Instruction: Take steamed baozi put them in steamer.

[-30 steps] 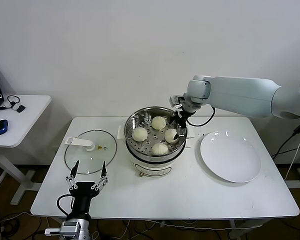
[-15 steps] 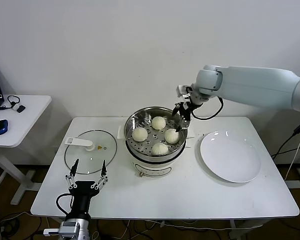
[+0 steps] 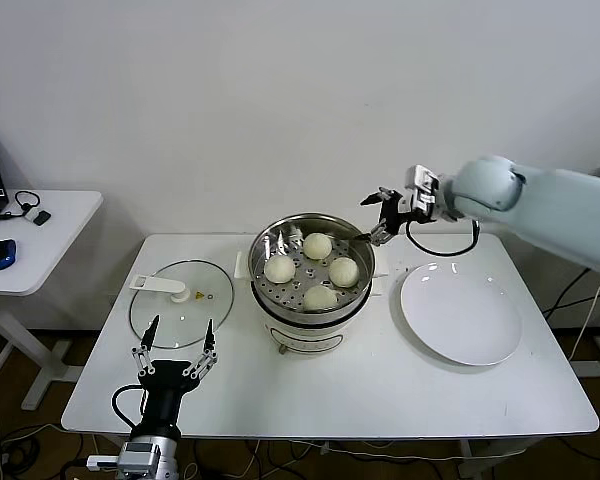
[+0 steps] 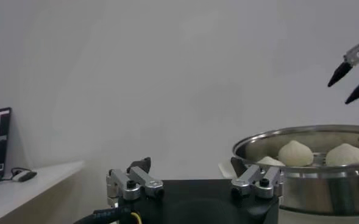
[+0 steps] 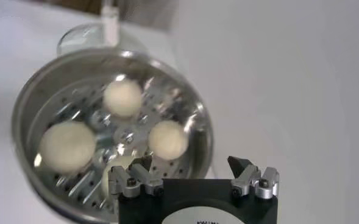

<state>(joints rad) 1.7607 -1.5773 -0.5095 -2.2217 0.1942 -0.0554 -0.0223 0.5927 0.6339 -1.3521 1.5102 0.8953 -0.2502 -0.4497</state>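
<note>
White wall (image 3: 230, 100) backs a white table (image 3: 380, 380), with a smaller side table (image 3: 40, 240) off its left edge. Stainless steel, the steamer (image 3: 280, 300) stands upright mid-table toward the back edge, mouth up, holding four steamed baozi (image 3: 343, 271) on its perforated tray, pleats upward. A glass lid (image 3: 180, 305) lies flat left of it, a white plate (image 3: 460, 312) right. The right gripper (image 3: 377, 215) hangs above the steamer's back right rim, fingers spread, holding nothing. The left gripper (image 3: 175, 348) waits at the front left edge, fingers spread, empty.

Fourth baozi (image 5: 123, 163) half hidden (behind right pincer (image 5: 191, 173)).
</note>
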